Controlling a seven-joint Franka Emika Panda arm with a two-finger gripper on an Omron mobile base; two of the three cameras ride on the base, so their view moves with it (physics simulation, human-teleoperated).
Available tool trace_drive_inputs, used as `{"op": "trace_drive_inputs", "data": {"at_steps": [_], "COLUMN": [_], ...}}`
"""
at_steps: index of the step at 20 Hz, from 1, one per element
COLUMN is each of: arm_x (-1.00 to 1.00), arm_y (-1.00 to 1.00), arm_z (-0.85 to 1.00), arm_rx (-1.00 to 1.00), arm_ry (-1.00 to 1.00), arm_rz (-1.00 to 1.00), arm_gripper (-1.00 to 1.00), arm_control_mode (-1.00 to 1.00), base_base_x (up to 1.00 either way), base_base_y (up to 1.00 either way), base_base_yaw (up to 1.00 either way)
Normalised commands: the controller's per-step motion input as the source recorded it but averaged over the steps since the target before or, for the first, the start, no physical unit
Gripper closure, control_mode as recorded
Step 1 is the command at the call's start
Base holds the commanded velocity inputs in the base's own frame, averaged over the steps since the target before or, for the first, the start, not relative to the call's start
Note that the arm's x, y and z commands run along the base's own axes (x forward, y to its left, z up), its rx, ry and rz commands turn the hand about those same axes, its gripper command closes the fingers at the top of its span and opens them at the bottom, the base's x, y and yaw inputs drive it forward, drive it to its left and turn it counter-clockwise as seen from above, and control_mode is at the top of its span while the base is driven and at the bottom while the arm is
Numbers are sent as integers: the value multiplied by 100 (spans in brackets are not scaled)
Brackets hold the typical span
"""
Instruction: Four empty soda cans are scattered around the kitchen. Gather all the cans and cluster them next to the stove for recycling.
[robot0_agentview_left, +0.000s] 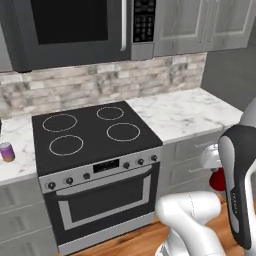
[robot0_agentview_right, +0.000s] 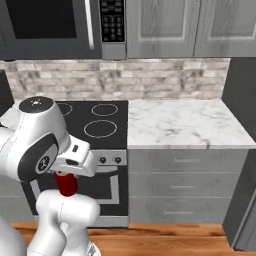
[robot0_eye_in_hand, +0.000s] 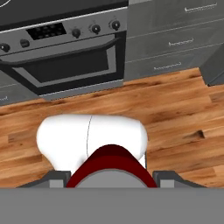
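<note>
Between the jaws sits a red can (robot0_eye_in_hand: 113, 165) (stove (robot0_eye_in_hand: 61, 48) ahead).

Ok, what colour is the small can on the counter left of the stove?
Pink-purple with a silver top, clearest in the left base view.

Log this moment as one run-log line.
tool: shut on red can | carried low before stove | pink-purple can: on counter left of stove
</note>
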Motion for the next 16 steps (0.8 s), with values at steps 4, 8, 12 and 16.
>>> {"op": "trace_drive_inputs", "data": {"at_steps": [4,8,12,16], "arm_x": [0,0,0,0], "arm_y": [0,0,0,0], "arm_z": [0,0,0,0], "arm_rx": [0,0,0,0], "arm_ry": [0,0,0,0], "arm_rz": [0,0,0,0], "arm_gripper": [100,100,100,100], "arm_control_mode": [100,100,100,100], "base_base_x": [22,44,42,22], "base_base_y": [-25,-24,-44,-54], "base_base_yaw": [9,0,0,2]}}
